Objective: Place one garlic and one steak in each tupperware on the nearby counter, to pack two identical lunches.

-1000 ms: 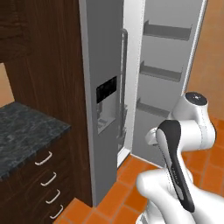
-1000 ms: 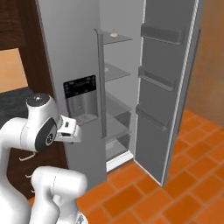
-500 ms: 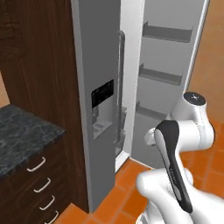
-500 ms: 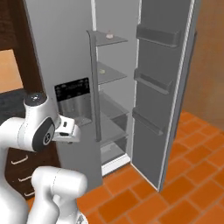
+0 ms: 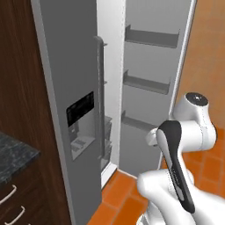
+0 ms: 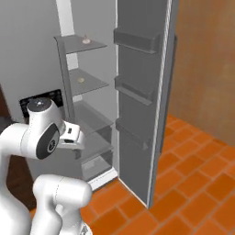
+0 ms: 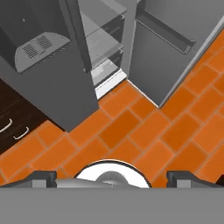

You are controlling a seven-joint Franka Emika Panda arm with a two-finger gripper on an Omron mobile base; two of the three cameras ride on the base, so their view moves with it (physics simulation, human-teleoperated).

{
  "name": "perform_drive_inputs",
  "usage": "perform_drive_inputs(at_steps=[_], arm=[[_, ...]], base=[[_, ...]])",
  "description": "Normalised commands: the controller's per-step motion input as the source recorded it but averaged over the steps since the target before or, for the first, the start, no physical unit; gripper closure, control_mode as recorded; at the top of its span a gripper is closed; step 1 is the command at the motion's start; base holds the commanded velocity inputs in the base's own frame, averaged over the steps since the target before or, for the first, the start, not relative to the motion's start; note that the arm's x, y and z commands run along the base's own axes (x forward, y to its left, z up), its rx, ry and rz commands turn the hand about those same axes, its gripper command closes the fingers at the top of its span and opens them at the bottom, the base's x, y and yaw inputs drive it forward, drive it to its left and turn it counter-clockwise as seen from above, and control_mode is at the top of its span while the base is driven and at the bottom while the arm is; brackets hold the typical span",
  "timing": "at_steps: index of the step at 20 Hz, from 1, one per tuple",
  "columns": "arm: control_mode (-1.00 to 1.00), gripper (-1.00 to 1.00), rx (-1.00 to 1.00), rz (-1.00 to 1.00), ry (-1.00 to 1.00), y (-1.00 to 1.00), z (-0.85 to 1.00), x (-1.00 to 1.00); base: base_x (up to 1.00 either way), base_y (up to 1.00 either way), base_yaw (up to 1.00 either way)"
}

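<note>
In the right base view the fridge (image 6: 87,92) stands open. A small pale garlic (image 6: 85,40) lies on its top glass shelf, and a second garlic (image 6: 81,80) rests on the shelf below. The steak and the tupperware are out of view. A corner of the dark speckled counter (image 5: 11,159) shows at the lower left of the left base view. My gripper (image 7: 112,178) is open and empty, pointing down at the orange tile floor in front of the fridge, well short of the shelves.
The fridge's right door (image 6: 142,92) hangs wide open with three grey bins, edge toward me. The left door (image 5: 74,110) with the dispenser panel is shut. Dark brown cabinet drawers (image 7: 15,124) sit left of the fridge. Orange tile floor (image 7: 131,127) lies open ahead.
The whole picture has shifted: the base has driven on toward the fridge, so the counter has slid left and the open shelves have come nearer. The gripper has stayed open.
</note>
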Motion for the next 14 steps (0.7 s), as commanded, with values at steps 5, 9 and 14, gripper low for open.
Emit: perform_drive_inputs(at_steps=[5,9,14], arm=[[1.00,-1.00,0.00,0.00,0.00,0.00,0.00,0.00],[1.00,-1.00,0.00,0.00,0.00,0.00,0.00,0.00],[1.00,-1.00,0.00,0.00,0.00,0.00,0.00,0.00]], base=[[0.71,-0.06,0.18],[0.60,-0.08,0.28],[0.45,-0.04,0.32]])
